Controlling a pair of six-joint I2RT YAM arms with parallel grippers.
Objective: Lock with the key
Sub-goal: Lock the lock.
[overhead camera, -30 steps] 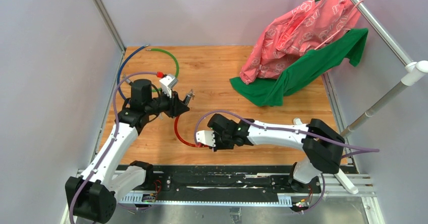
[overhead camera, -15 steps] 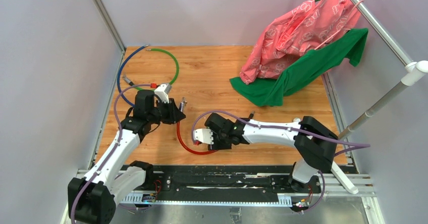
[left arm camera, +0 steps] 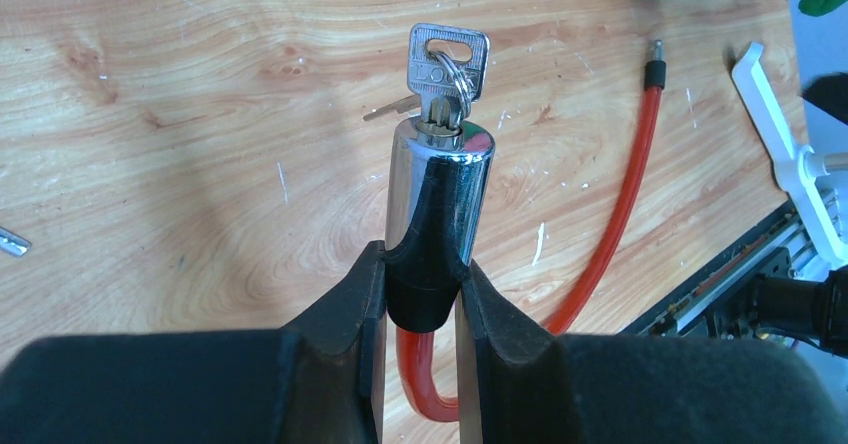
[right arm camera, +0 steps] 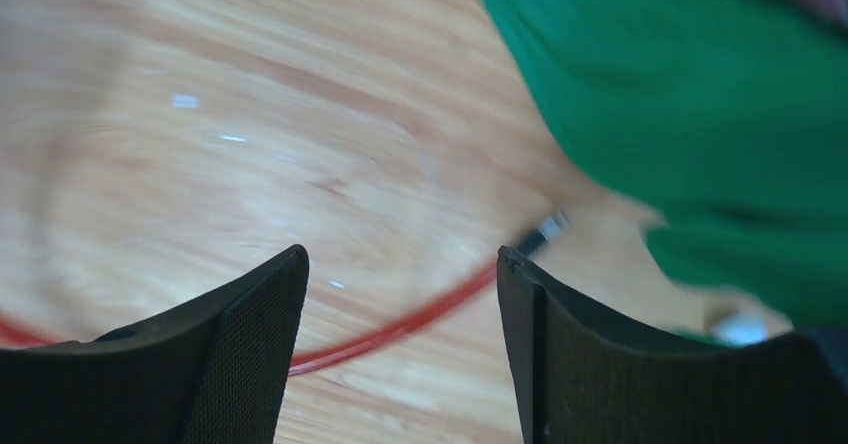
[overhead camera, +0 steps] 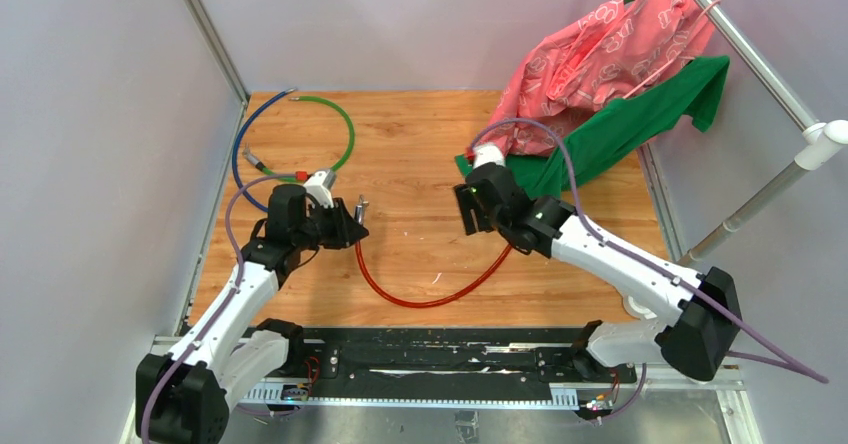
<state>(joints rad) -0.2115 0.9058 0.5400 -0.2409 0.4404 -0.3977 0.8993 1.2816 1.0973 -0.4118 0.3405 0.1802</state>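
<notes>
The left gripper (left arm camera: 422, 264) is clamped on the black collar of a chrome lock barrel (left arm camera: 440, 179), one finger on each side, holding it clear of the wooden table (left arm camera: 150, 164). The key (left arm camera: 447, 64) sits in the slot at the barrel's far end, its flat head sticking straight out. A ring (left arm camera: 466, 72) passes through that head, and a spare key (left arm camera: 392, 109) hangs off to one side. The red cable (left arm camera: 620, 214) leaves the barrel's near end under the fingers and curves away across the table. Its metal tip (left arm camera: 655, 64) lies bare on the wood, well apart from the barrel and close to the edge of a green cloth (right arm camera: 700, 114). The right gripper (right arm camera: 400, 259) hangs above that stretch of cable with its jaws wide apart and nothing between them; its camera view is smeared. As I judge it, the tip has yet to go into the barrel before the key can be turned. The tip is thin and lies flat, so the fingers could skid off it or catch the cloth beside it. The cable looks springy and may pull the tip off line at the barrel's opening. The chrome is smooth and round, so turning the key could spin the barrel in the left grip. A pinch on the ring or spare key would tug rather than turn.
</notes>
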